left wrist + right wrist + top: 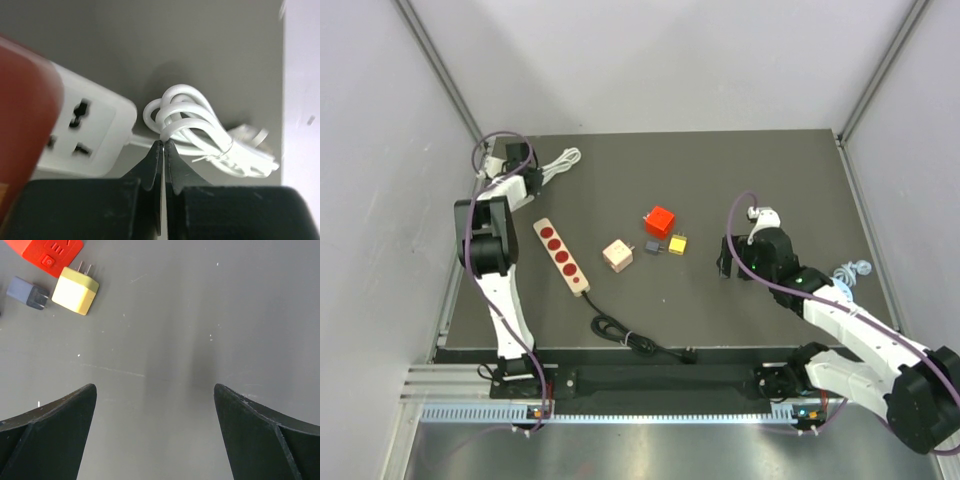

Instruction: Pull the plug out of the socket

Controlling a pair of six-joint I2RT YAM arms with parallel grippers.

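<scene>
Our left hand (pixel 163 148) is clenched at the far left, by the white socket (pixel 92 131) and cord (pixel 197 125). Our right hand (pixel 154 390) hangs released near a yellow plug (pixel 75 291).

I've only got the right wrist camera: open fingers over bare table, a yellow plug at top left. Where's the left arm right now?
Observer: The left gripper is at the far left corner of the table, beside a coiled white cable.
Operator: Open or shut?
Observer: Shut. In the left wrist view its fingertips meet with nothing between them.
Operator: Any socket near it?
Observer: Yes, a white socket block lies left of the cable in that view, its visible holes empty.
</scene>
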